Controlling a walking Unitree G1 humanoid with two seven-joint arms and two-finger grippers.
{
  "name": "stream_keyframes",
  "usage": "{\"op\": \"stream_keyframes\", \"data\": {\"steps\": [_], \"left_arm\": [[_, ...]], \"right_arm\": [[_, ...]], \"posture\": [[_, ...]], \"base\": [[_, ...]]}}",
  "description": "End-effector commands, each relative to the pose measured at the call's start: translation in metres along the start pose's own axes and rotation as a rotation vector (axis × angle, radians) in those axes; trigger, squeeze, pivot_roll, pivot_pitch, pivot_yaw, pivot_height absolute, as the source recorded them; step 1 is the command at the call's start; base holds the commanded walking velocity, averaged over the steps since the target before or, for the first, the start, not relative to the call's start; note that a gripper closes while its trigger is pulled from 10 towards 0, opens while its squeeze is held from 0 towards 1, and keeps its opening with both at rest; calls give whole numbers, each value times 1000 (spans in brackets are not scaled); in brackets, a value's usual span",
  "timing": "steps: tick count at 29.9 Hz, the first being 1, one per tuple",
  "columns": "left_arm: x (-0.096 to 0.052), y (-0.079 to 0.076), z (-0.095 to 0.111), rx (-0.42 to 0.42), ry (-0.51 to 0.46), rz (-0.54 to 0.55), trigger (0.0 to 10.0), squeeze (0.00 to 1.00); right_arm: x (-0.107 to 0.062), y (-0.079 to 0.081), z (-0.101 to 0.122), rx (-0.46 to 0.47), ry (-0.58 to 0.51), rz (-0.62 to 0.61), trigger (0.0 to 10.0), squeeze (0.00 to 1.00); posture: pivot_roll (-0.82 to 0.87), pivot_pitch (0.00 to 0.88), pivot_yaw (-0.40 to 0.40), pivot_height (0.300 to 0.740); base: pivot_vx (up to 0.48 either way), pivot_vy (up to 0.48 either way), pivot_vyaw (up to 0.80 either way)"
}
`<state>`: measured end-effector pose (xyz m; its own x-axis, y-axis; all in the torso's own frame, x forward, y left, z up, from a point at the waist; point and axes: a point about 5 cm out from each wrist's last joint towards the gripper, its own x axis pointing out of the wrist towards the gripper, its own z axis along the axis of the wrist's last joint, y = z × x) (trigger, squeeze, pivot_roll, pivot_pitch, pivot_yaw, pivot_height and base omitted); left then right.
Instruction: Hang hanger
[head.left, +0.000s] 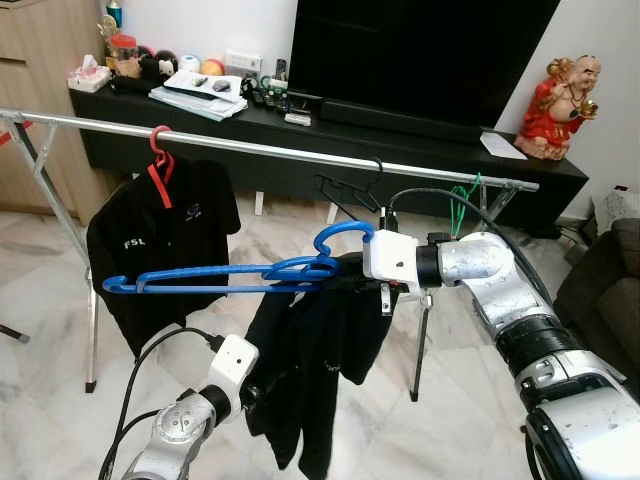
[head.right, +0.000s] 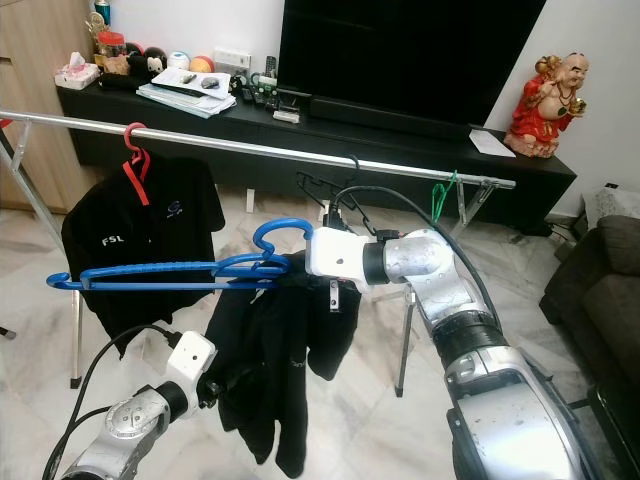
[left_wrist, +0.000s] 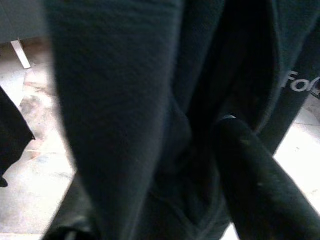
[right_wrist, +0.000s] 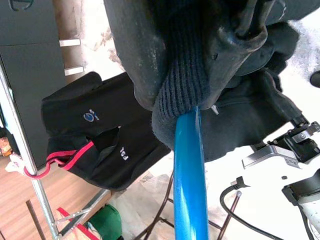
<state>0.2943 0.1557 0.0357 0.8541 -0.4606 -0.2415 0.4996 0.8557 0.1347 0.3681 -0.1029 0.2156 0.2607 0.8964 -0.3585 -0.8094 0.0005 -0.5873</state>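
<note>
The right hand (head.left: 345, 268) gripped the smooth blue plastic hanger (head.left: 225, 275) near the shiny metal rail (head.left: 300, 150). The left hand (head.left: 252, 392) pinched the soft black shirt (head.left: 320, 350) hanging below

arms (head.left: 500, 290): silver, ribbed joints | wrists (head.left: 392, 258): white blocks | cables (head.left: 150, 360): black loops | jaws: black

Plastic, cloth and polished metal before us

We see a smooth, glossy blue plastic hanger (head.left: 215, 275), a soft matt black cloth garment (head.left: 320, 345) with a ribbed knit collar, a shiny bare metal rail (head.left: 300, 150), a glossy marbled stone floor (head.left: 60, 330), a glazed-looking red figurine (head.left: 558, 105), and our arms' brushed silver metal with white plastic casings.
</note>
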Motion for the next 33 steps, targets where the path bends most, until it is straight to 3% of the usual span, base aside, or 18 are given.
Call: {"op": "stream_keyframes", "data": {"steps": [1, 33], "left_arm": [[3, -4, 1, 4, -11, -25, 0, 0], [1, 0, 2, 3, -16, -12, 0, 0]], "right_arm": [[-11, -10, 7, -20, -21, -48, 0, 0], [-10, -6, 0, 2, 2, -42, 0, 0]], "posture": [[105, 0, -204, 740], [109, 0, -207, 740]], "base": [[0, 0, 0], [0, 0, 0]]}}
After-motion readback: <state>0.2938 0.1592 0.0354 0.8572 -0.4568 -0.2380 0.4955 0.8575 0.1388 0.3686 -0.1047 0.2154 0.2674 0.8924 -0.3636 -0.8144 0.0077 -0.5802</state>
